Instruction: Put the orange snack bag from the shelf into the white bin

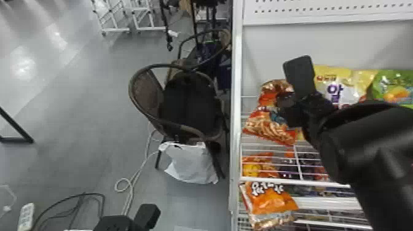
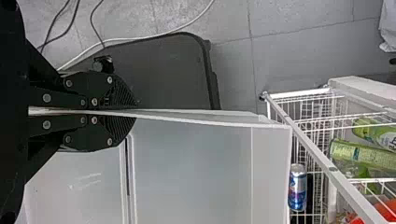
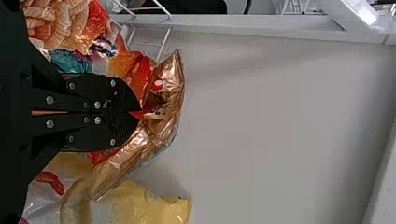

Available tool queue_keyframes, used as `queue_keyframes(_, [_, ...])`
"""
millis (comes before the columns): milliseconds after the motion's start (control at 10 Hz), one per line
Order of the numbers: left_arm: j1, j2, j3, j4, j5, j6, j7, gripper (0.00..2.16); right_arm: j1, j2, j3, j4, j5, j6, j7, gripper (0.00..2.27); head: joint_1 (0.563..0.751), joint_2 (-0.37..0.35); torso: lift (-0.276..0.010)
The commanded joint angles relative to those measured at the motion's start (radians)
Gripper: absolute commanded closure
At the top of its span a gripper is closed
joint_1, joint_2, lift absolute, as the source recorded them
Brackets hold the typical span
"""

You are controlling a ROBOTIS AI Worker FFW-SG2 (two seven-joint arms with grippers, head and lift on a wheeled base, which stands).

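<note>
**Orange snack bag clamped, binning left to do**

Right wrist view: the right end effector has its two fingers closed on the bag near its shiny, copper-coloured end; the grasp looks to be made, so the pickup seems part done; the carry and the release remain. A yellow pack sits just beside; small print shows near the pinched end.

Left wrist view: the left end effector is clamped on the rim of the white bin, probably to steady it for the drop; a can with print on its side stands by a white wire rack, where green packs also carry lettering.

Head view: the bag is at the shelf, well short of the bin; whether it has lifted off the wires I cannot tell; the yellow pack behind bears large purple characters, and a green pack lies next to it; lower down, another orange pack shows bold white lettering; the next step would likely be drawing the held bag out, then lowering it over the bin.
</note>
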Motion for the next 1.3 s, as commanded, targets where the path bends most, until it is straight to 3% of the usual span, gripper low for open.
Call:
queue_keyframes(0, [-0.005, -0.003, -0.002, 0.004, 0.022, 0.001, 0.018, 2.14, 0.028, -0.017, -0.033, -0.079, -0.017, 0.031, 0.003, 2.26, 0.695, 0.111, 0.001])
queue_keyframes(300, [-0.017, -0.003, -0.008, 0.007, 0.027, 0.001, 0.022, 2.14, 0.085, -0.07, -0.108, -0.191, -0.022, 0.047, 0.029, 2.26, 0.695, 0.067, 0.001])
queue_keyframes(800, [-0.042, -0.003, -0.019, 0.012, 0.002, 0.001, 0.015, 2.14, 0.254, -0.153, -0.332, -0.398, -0.092, 0.05, 0.147, 2.26, 0.695, -0.038, 0.001])
queue_keyframes(1200, [-0.053, -0.003, -0.033, 0.004, -0.027, 0.001, 0.002, 2.14, 0.415, -0.158, -0.541, -0.533, -0.235, 0.047, 0.265, 2.26, 0.695, -0.109, 0.001])
